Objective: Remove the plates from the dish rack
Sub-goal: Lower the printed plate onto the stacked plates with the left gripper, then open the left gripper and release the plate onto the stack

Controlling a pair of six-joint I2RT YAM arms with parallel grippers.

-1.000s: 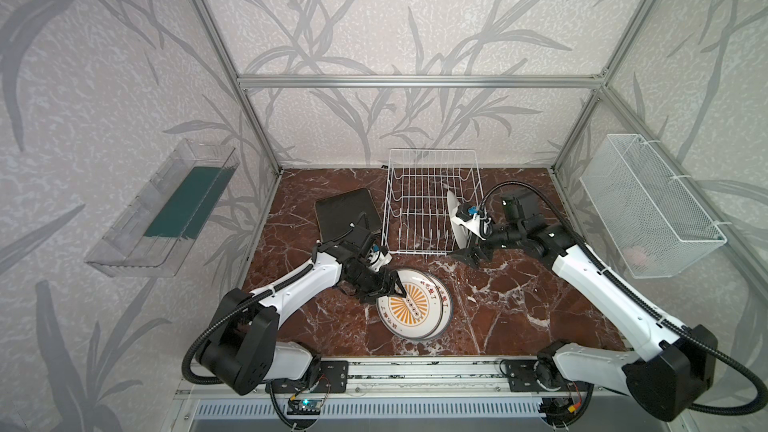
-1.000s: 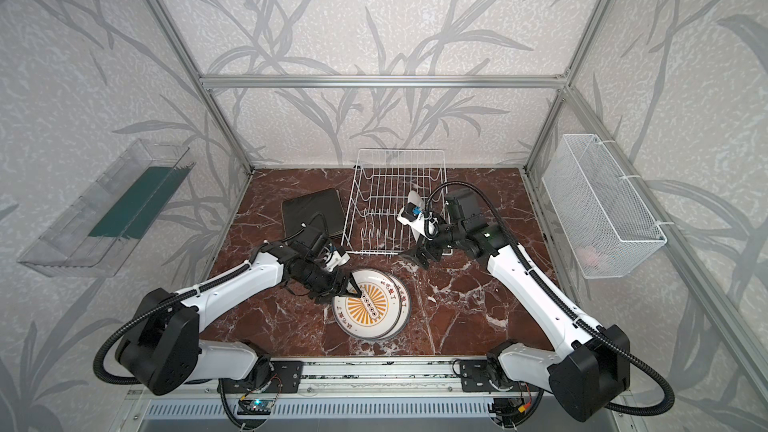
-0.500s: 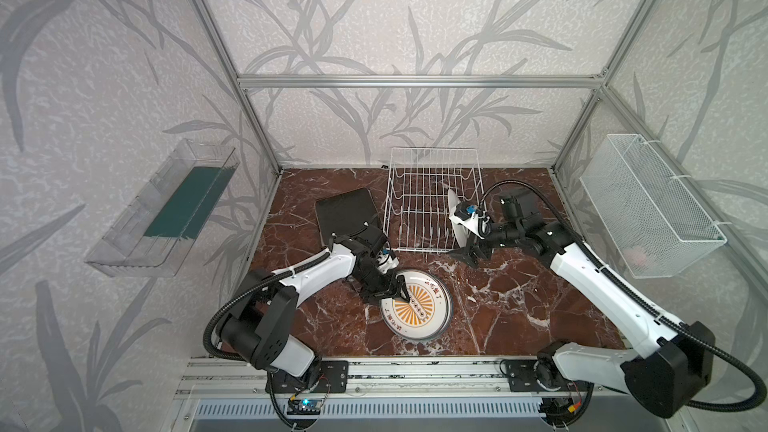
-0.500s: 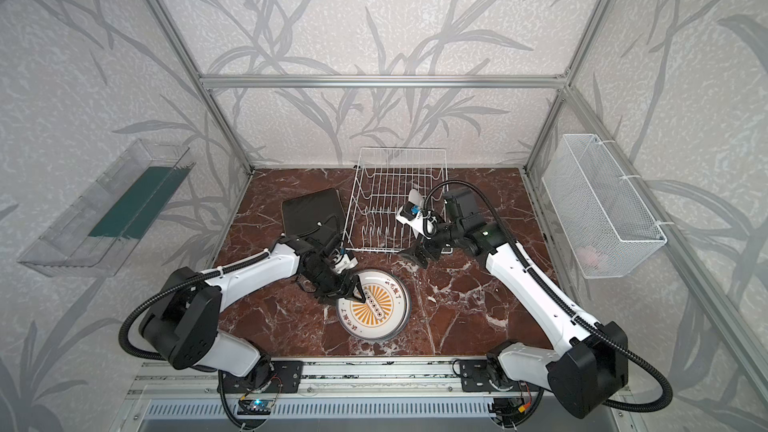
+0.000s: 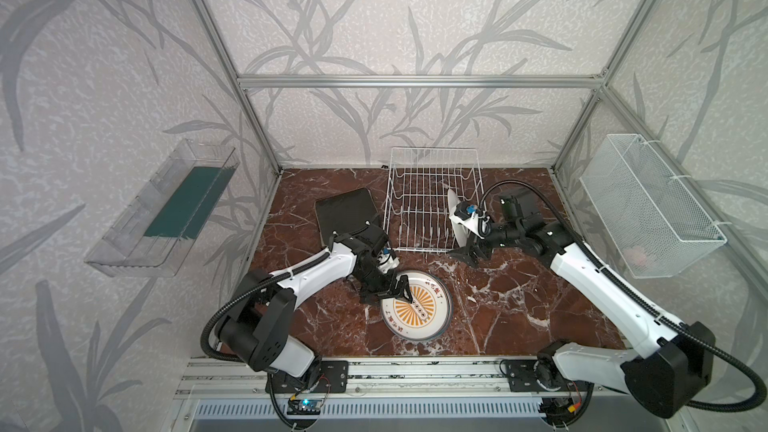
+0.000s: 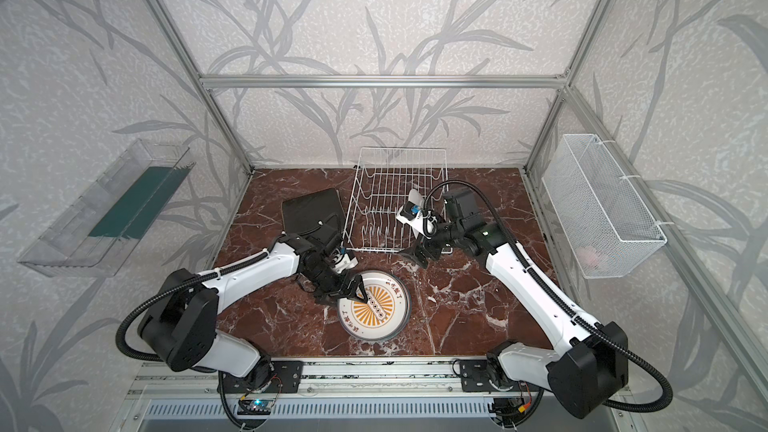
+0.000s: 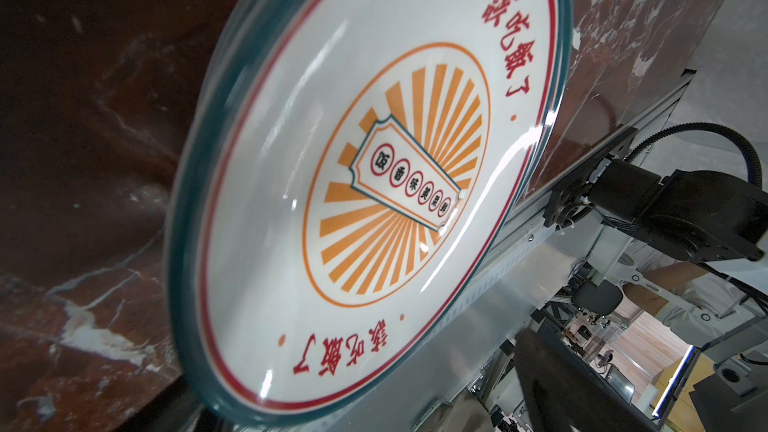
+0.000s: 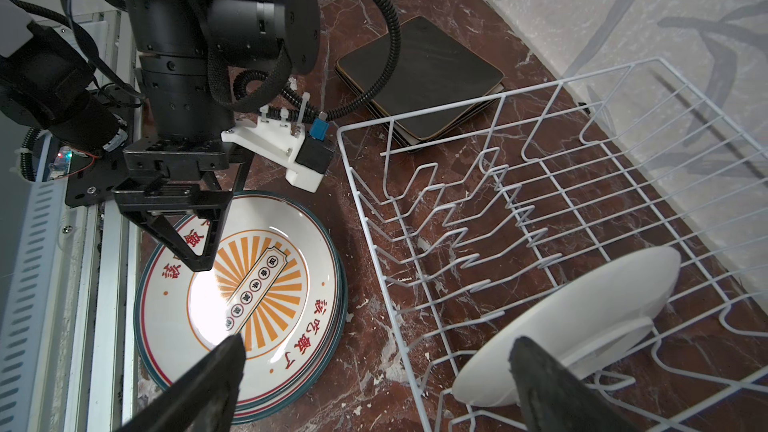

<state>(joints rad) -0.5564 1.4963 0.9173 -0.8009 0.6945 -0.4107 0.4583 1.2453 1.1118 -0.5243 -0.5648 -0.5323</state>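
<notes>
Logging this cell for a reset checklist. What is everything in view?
dish rack: 1, white wire, back centre
round plate: 1, white underside, standing in rack
round plates: stack, orange sunburst, before rack
square plates: stack, black backs up, left of rack
plastic tray: 1, clear, left wall
mesh basket: 1, white, right wall
table: 1, red-brown marble
left gripper: 1, black, open over round stack
right gripper: 1, black, open by racked plate

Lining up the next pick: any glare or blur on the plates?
Right wrist view: glare washes out the centre of the round plate stack, and the right end effector is a foreground blur; left wrist view: print sharp, near rim smeared; both top views: evenly lit, no glare.
</notes>
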